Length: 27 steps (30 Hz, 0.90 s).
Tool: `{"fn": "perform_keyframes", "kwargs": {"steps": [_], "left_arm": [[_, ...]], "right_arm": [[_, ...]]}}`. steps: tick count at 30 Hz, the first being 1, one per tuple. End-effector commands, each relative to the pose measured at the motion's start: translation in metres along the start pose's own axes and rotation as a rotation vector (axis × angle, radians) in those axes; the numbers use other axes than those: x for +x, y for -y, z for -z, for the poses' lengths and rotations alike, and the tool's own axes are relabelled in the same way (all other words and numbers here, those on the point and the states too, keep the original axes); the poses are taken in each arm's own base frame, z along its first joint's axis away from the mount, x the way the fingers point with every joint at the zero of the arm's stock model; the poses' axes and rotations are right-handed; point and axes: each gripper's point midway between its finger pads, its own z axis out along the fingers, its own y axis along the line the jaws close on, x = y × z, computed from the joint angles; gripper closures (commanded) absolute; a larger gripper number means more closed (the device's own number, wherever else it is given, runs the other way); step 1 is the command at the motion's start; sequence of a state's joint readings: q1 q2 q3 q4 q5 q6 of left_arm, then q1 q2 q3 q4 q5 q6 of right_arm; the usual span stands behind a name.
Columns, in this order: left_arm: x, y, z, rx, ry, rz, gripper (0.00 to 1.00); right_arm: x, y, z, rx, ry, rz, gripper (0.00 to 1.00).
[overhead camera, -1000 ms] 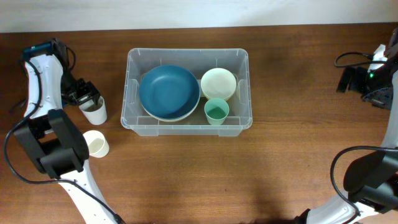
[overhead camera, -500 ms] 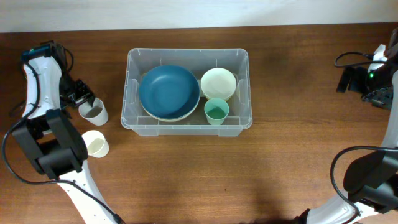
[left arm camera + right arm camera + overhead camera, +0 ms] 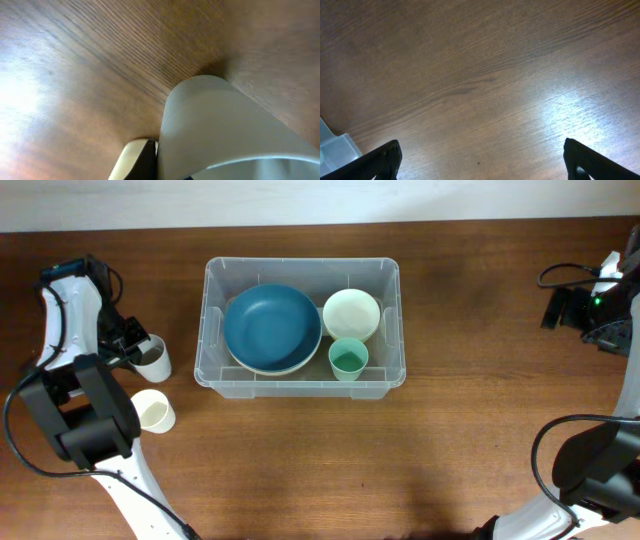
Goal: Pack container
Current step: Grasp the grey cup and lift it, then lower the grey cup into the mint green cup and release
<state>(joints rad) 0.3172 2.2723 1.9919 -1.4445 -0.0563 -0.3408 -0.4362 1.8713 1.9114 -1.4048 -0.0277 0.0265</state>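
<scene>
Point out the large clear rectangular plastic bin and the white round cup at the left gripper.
large clear rectangular plastic bin [image 3: 300, 389], overhead view, front wall.
white round cup [image 3: 154, 361], overhead view, outer side.

Cup: we see a white cup [image 3: 225, 130] filling the lower right, its far end meeting the table.
Table: [image 3: 100, 60] brown wood grain, bright glare at left.
Finger: we make out one cream finger [image 3: 134, 161] against the cup's left wall.
</scene>
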Motion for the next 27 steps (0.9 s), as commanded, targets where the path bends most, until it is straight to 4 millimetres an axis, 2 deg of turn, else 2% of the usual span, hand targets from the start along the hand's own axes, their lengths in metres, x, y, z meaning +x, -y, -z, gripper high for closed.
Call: {"fn": "perform_keyframes", "kwargs": {"steps": [1,2,3,6,7,9,11,12,14,17,20,22,27], "left_arm": [[-0.026,0.0,0.066,0.067,0.156,0.025,1.0],[-0.027,0.004,0.086,0.104,0.189,0.025,0.99],[-0.027,0.012,0.118,0.175,0.242,0.019,1.0],[-0.016,0.035,0.18,0.347,0.342,-0.028,1.0],[-0.006,0.055,0.208,0.463,0.393,-0.143,0.99],[0.018,0.087,0.247,0.626,0.45,-0.284,0.99],[0.05,0.116,0.28,0.736,0.5,-0.431,1.0],[0.066,0.128,0.291,0.754,0.521,-0.494,0.99],[0.096,0.153,0.299,0.757,0.538,-0.607,1.0],[0.144,0.198,0.296,0.727,0.527,-0.774,1.0],[0.181,0.235,0.275,0.627,0.512,-0.889,1.0],[0.203,0.258,0.254,0.535,0.498,-0.925,0.99],[0.236,0.297,0.208,0.374,0.471,-1.004,0.99]], "right_arm": [[0.001,0.001,-0.002,-0.002,-0.007,-0.01,0.01],[0.001,0.001,-0.002,-0.002,-0.007,-0.01,0.01],[0.001,0.001,-0.002,-0.002,-0.007,-0.01,0.01],[0.001,0.001,-0.002,-0.002,-0.007,-0.01,0.01],[0.001,0.001,-0.002,-0.002,-0.007,-0.01,0.01],[0.001,0.001,-0.002,-0.002,-0.007,-0.01,0.01],[0.001,0.001,-0.002,-0.002,-0.007,-0.01,0.01],[0.001,0.001,-0.002,-0.002,-0.007,-0.01,0.01],[0.001,0.001,-0.002,-0.002,-0.007,-0.01,0.01],[0.001,0.001,-0.002,-0.001,-0.007,-0.011,0.01],[0.001,0.001,-0.002,-0.002,-0.007,-0.01,0.01],[0.001,0.001,-0.002,-0.002,-0.007,-0.01,0.01],[0.001,0.001,-0.002,-0.002,-0.007,-0.01,0.01]]}}
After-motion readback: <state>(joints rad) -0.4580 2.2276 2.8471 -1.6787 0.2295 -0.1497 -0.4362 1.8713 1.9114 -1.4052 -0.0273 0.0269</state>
